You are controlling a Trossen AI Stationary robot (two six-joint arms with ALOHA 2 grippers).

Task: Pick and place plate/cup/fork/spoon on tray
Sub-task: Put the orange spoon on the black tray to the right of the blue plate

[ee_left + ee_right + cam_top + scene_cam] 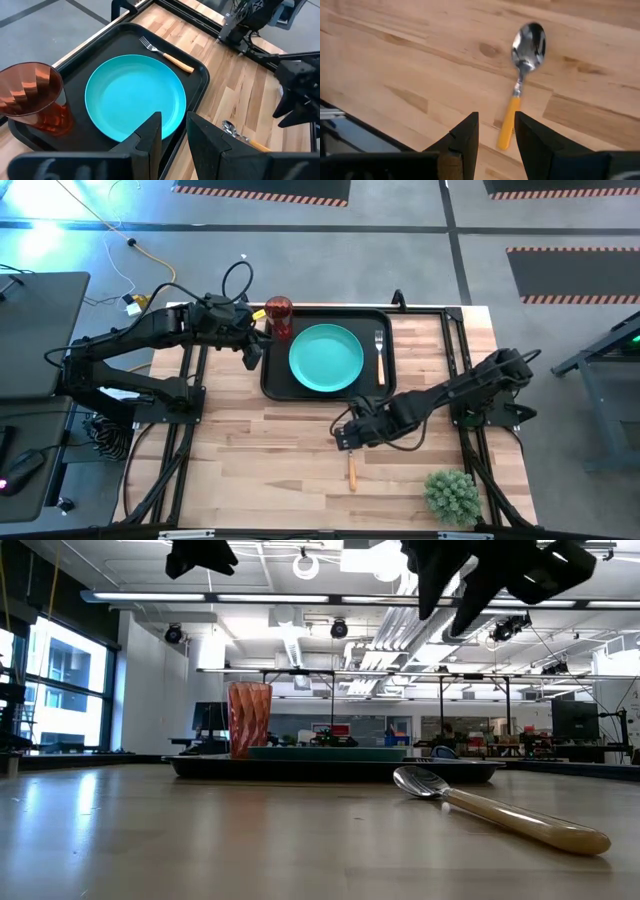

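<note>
The black tray (272, 380) lies at the table's far middle. On it rest the turquoise plate (326, 358), the red cup (278, 315) upright at its far left corner, and the fork (379, 355) along its right side. The spoon (351, 467) lies flat on the wood nearer the front, bowl toward the tray; it also shows in the right wrist view (520, 85). My right gripper (345, 436) hovers open above the table just beyond the spoon's bowl, touching nothing. My left gripper (252, 352) hovers open and empty over the tray's left rim.
A small green artificial plant (452, 495) stands at the table's near right corner. Dark frame rails (462, 370) run along the table's left and right sides. Bare wood lies between the tray and the front edge.
</note>
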